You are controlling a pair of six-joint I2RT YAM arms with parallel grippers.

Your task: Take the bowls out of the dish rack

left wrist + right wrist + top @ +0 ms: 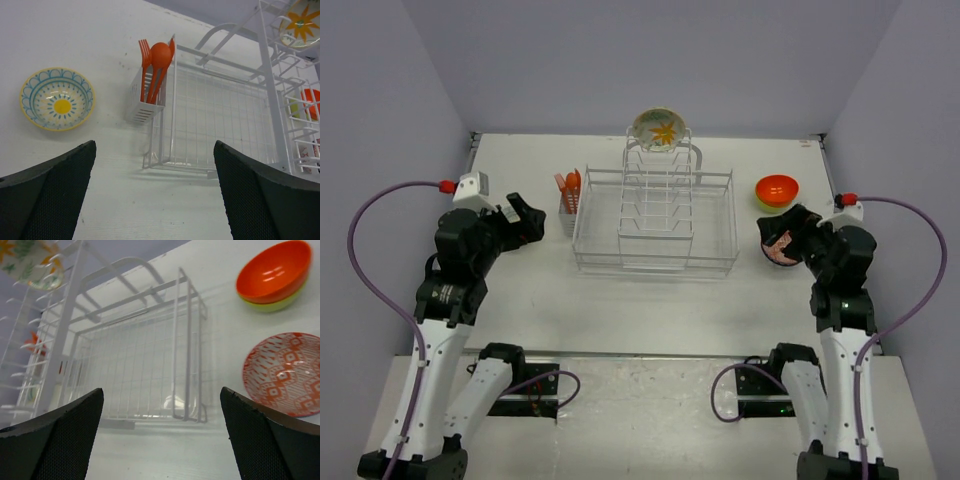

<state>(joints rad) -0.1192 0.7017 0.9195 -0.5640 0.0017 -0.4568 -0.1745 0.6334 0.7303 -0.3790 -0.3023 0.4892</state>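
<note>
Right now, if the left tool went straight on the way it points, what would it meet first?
Probably the left end of the dish rack, beside the cutlery holder. Depth is unclear, so the left tool might touch the table first.

I can read no text, label, brand or number on any of my feeds. The dish rack [655, 268] is plain white wire. The flower bowl [658, 129] on top of it and the red-patterned bowl [287, 372] to its right carry only decoration.
</note>
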